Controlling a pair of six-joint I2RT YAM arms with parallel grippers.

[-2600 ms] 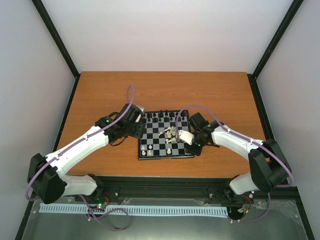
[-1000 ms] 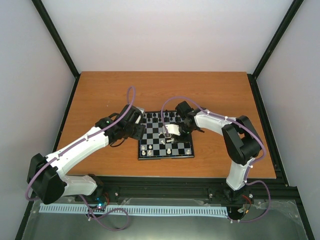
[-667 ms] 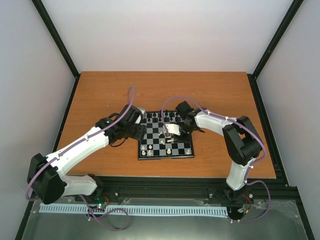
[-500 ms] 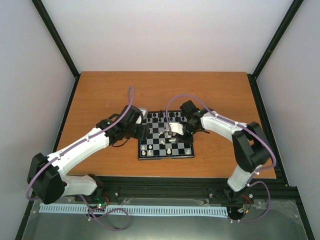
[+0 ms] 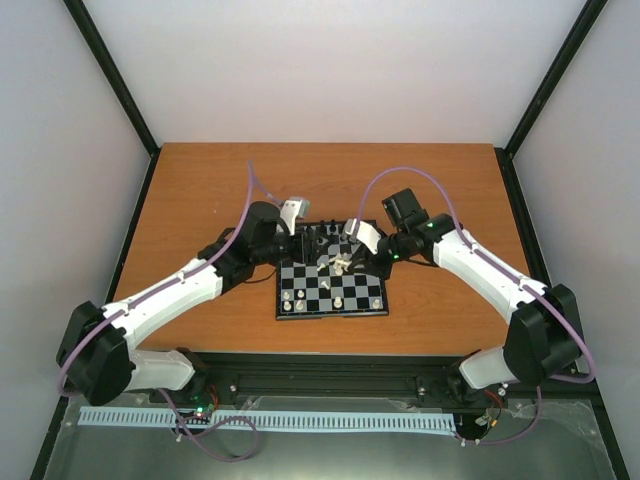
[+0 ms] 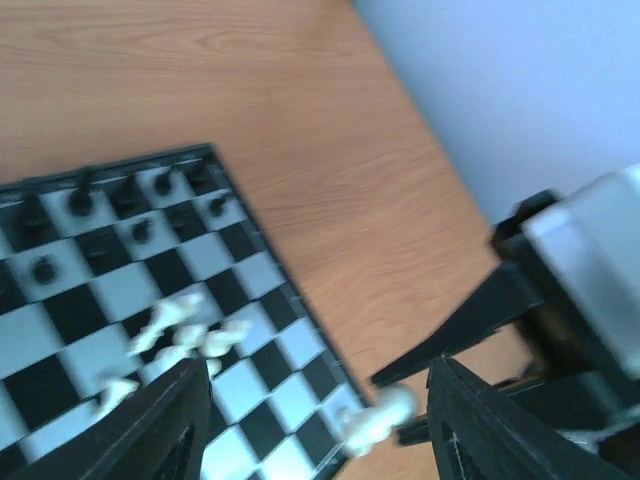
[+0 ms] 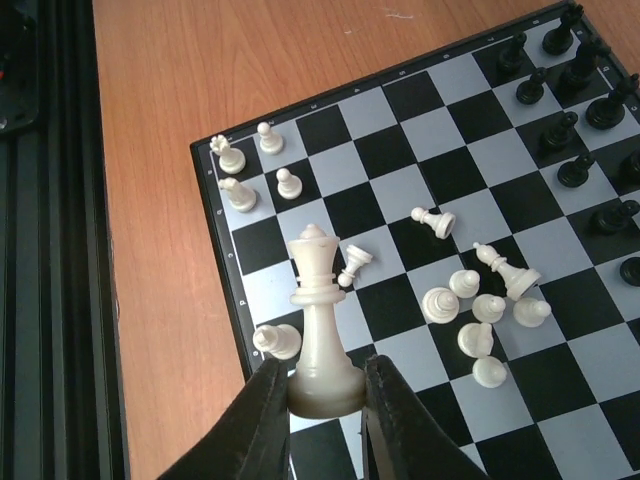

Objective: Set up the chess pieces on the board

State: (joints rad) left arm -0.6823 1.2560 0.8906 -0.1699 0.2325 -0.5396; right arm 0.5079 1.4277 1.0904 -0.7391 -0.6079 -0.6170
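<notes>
One tall cream-white crowned chessman [image 7: 318, 300], pinched only at its base in your right gripper [image 7: 325, 395]'s fingers over the black-and-grey checkered board [image 7: 420, 130], is well clear of the pieces below; left gripper [image 6: 318, 400] gapes empty.

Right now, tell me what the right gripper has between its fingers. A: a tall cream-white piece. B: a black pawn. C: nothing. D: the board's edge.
A: in the right wrist view the right gripper pinches the base of a tall cream-white piece, held tilted above the board.
</notes>
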